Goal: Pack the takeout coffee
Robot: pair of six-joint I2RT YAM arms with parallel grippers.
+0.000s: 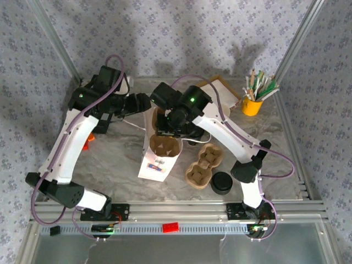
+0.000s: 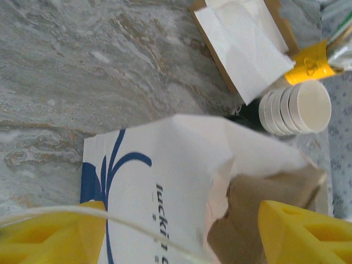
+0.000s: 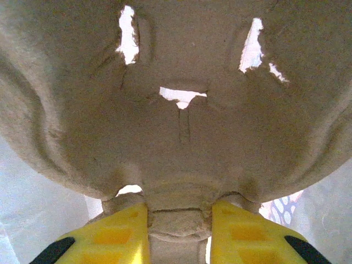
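A white paper bag (image 1: 155, 165) with a blue logo stands at the table's middle, mouth open upward. A brown pulp cup carrier (image 1: 165, 144) sits in that mouth, and my right gripper (image 1: 169, 131) is shut on it; in the right wrist view the yellow fingers (image 3: 118, 234) pinch the carrier's (image 3: 176, 110) central ridge, with my right gripper (image 3: 180, 220) above it. My left gripper (image 1: 144, 103) hovers open behind the bag's mouth. In the left wrist view my left gripper (image 2: 181, 217) straddles the bag (image 2: 165, 176), where the brown carrier (image 2: 258, 209) shows inside the torn-looking edge.
A second pulp carrier (image 1: 203, 165) and a black lid (image 1: 221, 182) lie right of the bag. A stack of white cups (image 2: 297, 107) lies beyond it. Napkins in a cardboard tray (image 1: 223, 91) and a yellow cup of stirrers (image 1: 253, 104) stand at the back right. An orange object (image 1: 89, 137) lies left.
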